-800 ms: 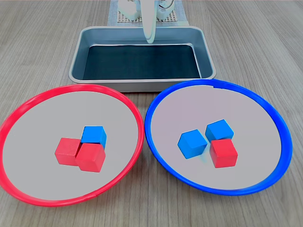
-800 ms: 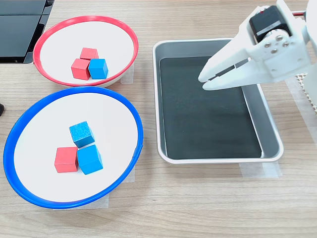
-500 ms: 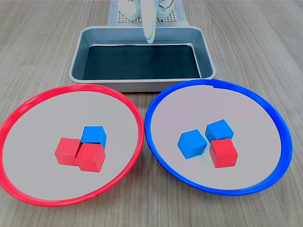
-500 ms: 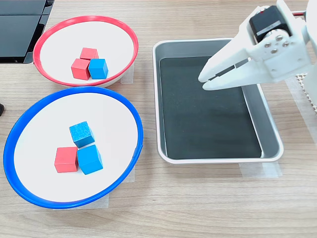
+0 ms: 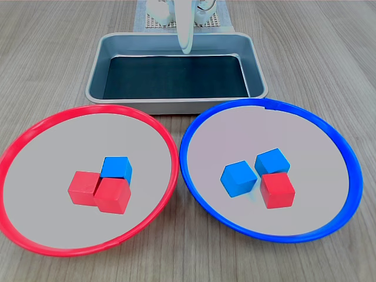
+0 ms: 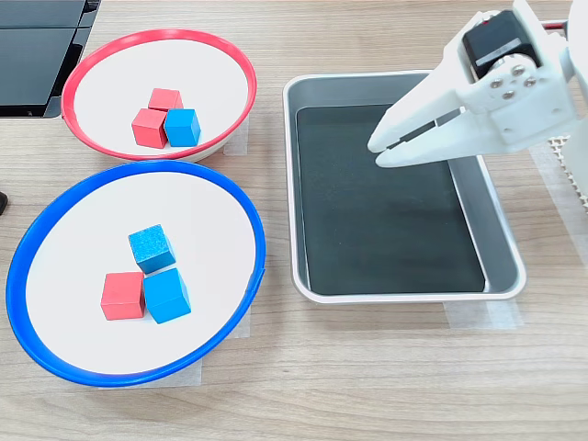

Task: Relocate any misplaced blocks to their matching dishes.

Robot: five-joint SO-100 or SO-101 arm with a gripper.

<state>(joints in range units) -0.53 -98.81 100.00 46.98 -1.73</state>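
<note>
The red-rimmed dish (image 5: 59, 147) (image 6: 110, 78) holds two red blocks (image 5: 83, 188) (image 5: 113, 195) and one blue block (image 5: 116, 167) (image 6: 183, 127), all touching. In the blue-rimmed dish (image 5: 311, 141) (image 6: 83, 230) lie two blue blocks (image 5: 238, 178) (image 5: 272, 160) and one red block (image 5: 277, 190) (image 6: 122, 295). My white gripper (image 5: 186, 46) (image 6: 375, 152) hovers over the far part of the metal tray, well away from both dishes. It is shut, with nothing between its fingers.
A rectangular grey metal tray (image 5: 97, 67) (image 6: 501, 248) with a dark bottom stands behind the dishes in the first exterior view, taped to the wooden table. The arm's base on white mesh (image 5: 154, 21) sits beyond it. Black panels (image 6: 37, 37) lie at the second exterior view's top left.
</note>
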